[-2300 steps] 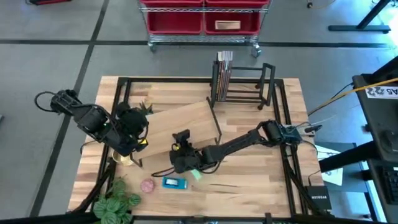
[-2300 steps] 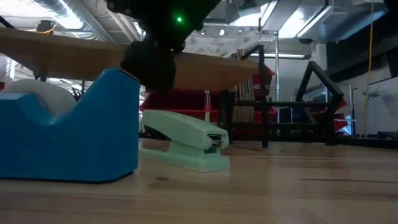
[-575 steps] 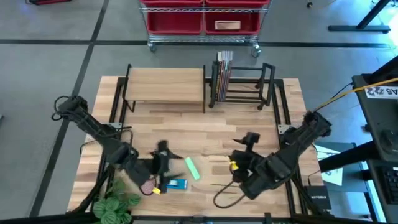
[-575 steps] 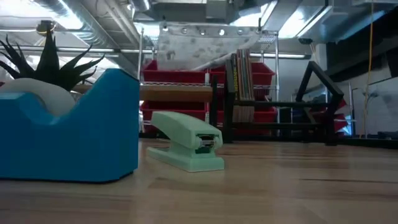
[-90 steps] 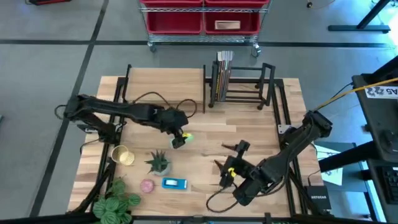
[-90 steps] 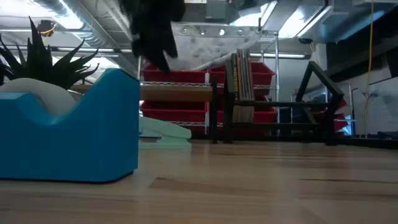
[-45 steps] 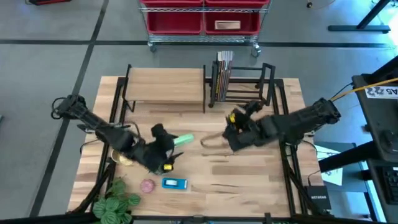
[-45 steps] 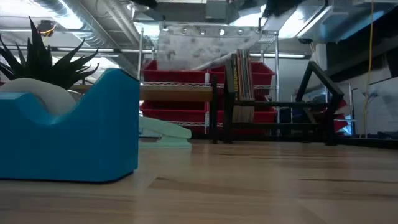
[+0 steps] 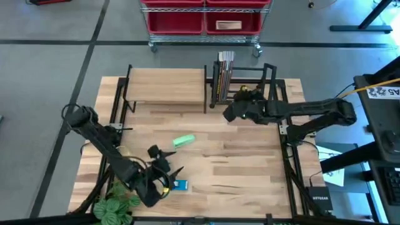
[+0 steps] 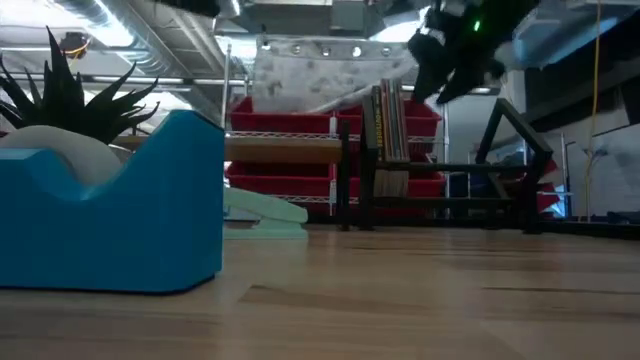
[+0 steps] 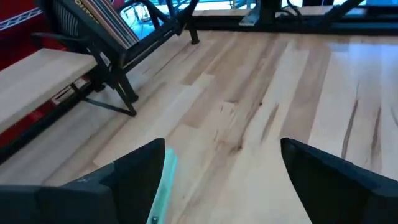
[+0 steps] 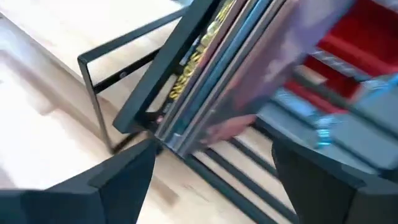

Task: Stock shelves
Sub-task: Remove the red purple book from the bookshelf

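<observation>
The right gripper point(image 9: 230, 114) hangs above the table point(image 9: 250, 169) near its back edge, just in front of the black book rack point(image 9: 253, 84). In the right wrist view its two fingers point(image 12: 112, 180) stand wide apart with nothing between them, pointing at the books point(image 12: 211, 87) leaning in the rack. In the low view it shows up high beside the rack's top.

The left gripper point(image 9: 164, 164) is well above the front left part of the table, close to the blue tape dispenser point(image 9: 179, 185). Its fingers point(image 11: 124, 180) are spread and empty, and a pale green edge, probably the stapler point(image 9: 184, 141), shows beside one of them.

The green stapler lies alone on the table, left of the middle, between the left gripper and the wood-topped shelf point(image 9: 167, 85). That shelf stands at the back left edge, with the book rack just to its right and the books point(image 9: 224, 75) at the rack's left end. A leafy plant point(image 9: 112, 203) sits at the front left corner. Behind the table stands a metal cart with red bins point(image 9: 203, 19).
</observation>
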You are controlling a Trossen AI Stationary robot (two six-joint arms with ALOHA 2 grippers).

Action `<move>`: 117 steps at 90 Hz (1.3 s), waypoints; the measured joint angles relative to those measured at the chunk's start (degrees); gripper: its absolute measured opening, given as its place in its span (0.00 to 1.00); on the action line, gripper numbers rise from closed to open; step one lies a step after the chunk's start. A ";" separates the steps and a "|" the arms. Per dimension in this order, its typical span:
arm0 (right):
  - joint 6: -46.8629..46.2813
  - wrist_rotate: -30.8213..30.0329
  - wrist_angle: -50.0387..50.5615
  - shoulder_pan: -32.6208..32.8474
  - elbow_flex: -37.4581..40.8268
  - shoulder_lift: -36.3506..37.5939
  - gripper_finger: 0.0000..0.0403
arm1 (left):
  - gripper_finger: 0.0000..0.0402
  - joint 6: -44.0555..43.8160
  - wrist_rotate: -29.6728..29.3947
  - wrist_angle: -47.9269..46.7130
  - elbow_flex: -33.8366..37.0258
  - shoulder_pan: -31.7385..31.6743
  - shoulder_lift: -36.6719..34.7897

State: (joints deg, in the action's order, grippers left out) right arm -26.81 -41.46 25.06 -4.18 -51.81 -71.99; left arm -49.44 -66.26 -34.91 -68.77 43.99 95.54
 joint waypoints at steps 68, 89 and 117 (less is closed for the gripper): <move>0.15 7.34 -11.57 -11.84 3.60 -2.27 0.49 | 0.77 0.23 -1.57 -0.40 0.00 -0.31 0.84; -0.09 9.19 -11.96 -13.60 3.60 -2.27 0.49 | 0.77 0.16 -1.55 -0.42 0.00 -0.31 0.84; -0.29 9.51 -12.17 -13.60 3.60 -2.27 0.49 | 0.77 0.14 -1.53 -0.42 0.00 -0.31 0.84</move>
State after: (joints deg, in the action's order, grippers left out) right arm -27.10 -31.95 12.89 -17.78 -48.21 -74.26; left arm -49.30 -67.79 -35.33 -68.77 43.68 96.38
